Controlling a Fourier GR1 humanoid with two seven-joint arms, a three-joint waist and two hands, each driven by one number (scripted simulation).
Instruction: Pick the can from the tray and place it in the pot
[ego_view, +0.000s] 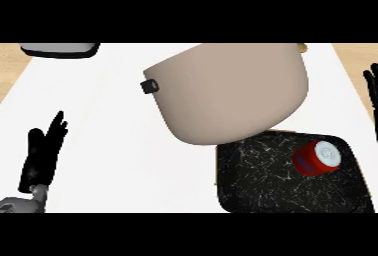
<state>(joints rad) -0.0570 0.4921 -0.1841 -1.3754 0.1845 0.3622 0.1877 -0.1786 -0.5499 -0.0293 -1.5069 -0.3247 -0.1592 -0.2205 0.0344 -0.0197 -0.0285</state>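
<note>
**Can on the tray, both robot hands free**

No brand to report, sorry. The can (317, 158) has a red wall and a white end with a faint grey ring. Whatever is printed there is too small to read. It sits on the right part of the tray (251, 190), lower right of the frame, with its white end facing the view. The tray is black with thin white veins, kind of marble-looking, and has rounded corners.

The pot (229, 90) fills the upper middle. It's smooth matte beige and rounded, narrowing toward the tray, with a small black handle (150, 86) on its left side. In the frame its lower end overlaps the tray's upper left corner. The can is apart from the pot, not in it.

The desk (111, 125) is plain white. At the upper left there's a white thing with a dark rim (59, 49), cut off by the edge, and I can't tell what it is.

The left robot hand (38, 162) is at the lower left. It's black, with straight fingers pointing up the frame, holding nothing and well apart from the tray. The right robot hand (371, 85) is at the right edge. Only its black fingers show, and they look straight and touch nothing.
</note>
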